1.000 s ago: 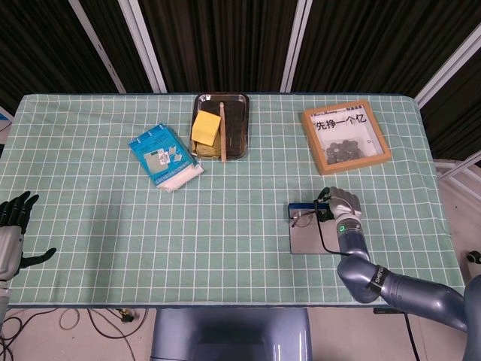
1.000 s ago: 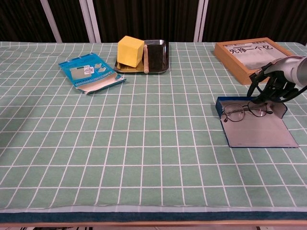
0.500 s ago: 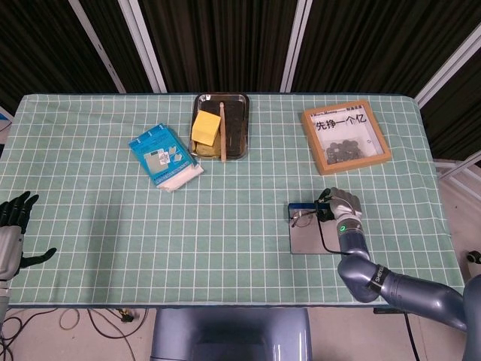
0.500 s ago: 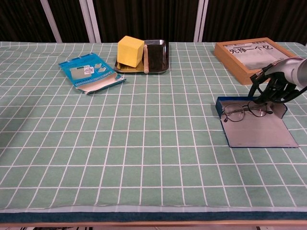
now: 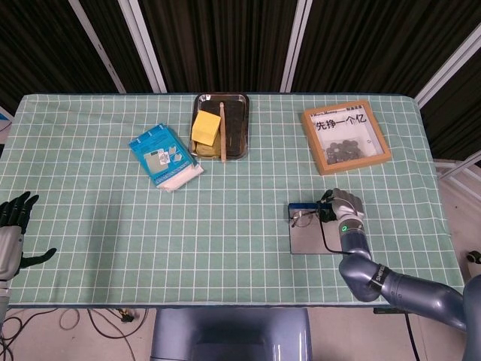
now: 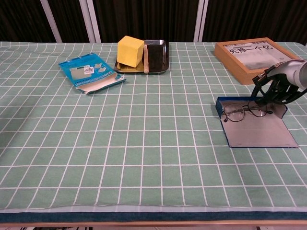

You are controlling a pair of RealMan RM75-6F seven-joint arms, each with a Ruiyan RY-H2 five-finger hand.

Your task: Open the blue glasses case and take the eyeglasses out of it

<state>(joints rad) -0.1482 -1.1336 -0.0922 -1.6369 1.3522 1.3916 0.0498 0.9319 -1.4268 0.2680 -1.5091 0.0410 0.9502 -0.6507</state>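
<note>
my right hand (image 6: 279, 87) has barely moved in the last second, fingers curled over the far arm of the eyeglasses (image 6: 244, 111), which sit in the open blue glasses case (image 6: 259, 129), so the lift-out looks yet to start; left hand (image 5: 11, 233) idle, fingers apart.

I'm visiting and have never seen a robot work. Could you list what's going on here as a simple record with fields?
case: blue glasses case lies open, lid flat on the cloth
eyeglasses: eyeglasses still in the case
right hand: right hand at the glasses' right end, fingers curled over it; grip unclear
left hand: left hand idle at the table edge, fingers apart
</note>
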